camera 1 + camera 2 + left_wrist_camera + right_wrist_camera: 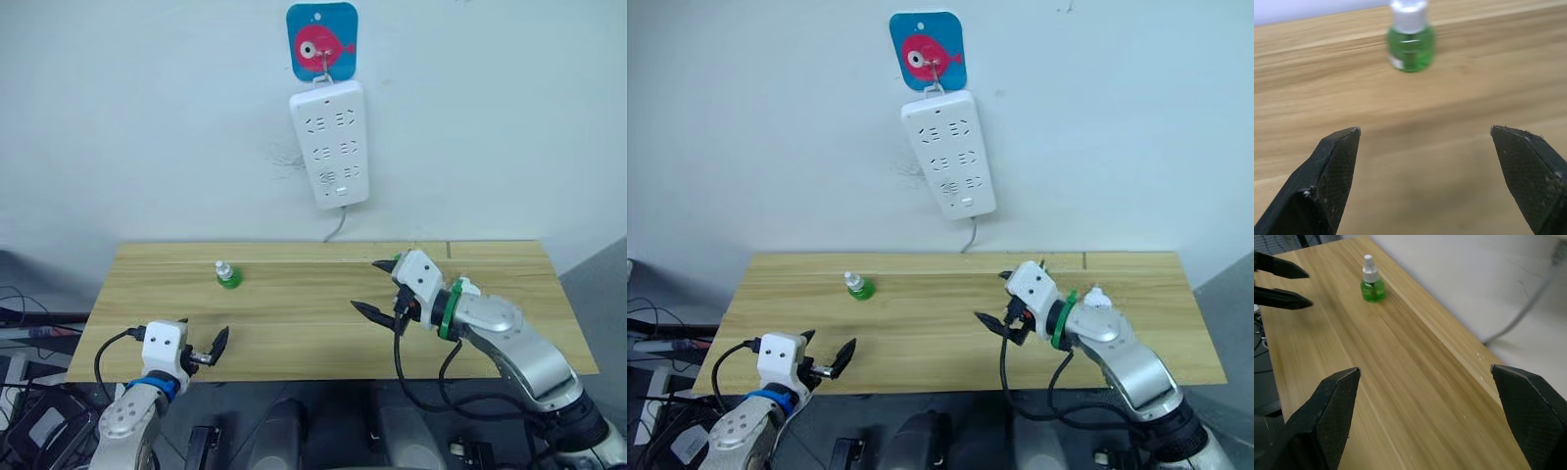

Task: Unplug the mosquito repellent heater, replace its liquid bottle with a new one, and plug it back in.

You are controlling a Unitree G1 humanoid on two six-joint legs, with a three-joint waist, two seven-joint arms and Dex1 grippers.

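The power strip hangs on the wall from a hook on a blue card with a pink fish, and every socket on it looks bare; no mosquito repellent heater can be seen plugged into it, but the white heater shows in part on the wooden table below it, behind the right arm. That suggests the unplugging is done; the bottle swap and the re-plugging seem, by my judgement, still ahead.

The one task item in full view is a small green liquid bottle with a white cap, standing upright on the table, below the strip and to its left, well apart from both grippers. The left gripper sits at the table's near edge, farther left of the strip than the bottle, fingers spread and empty; the right gripper hovers over the table below the strip and slightly to its right, jaws wide apart, holding nothing.

The head views alone give the strip and its vacant sockets; the left wrist view shows the bottle straight ahead between its own spread fingertips; the right wrist view takes in the bottle, the strip's cable trailing down the wall, and the left gripper's fingers.
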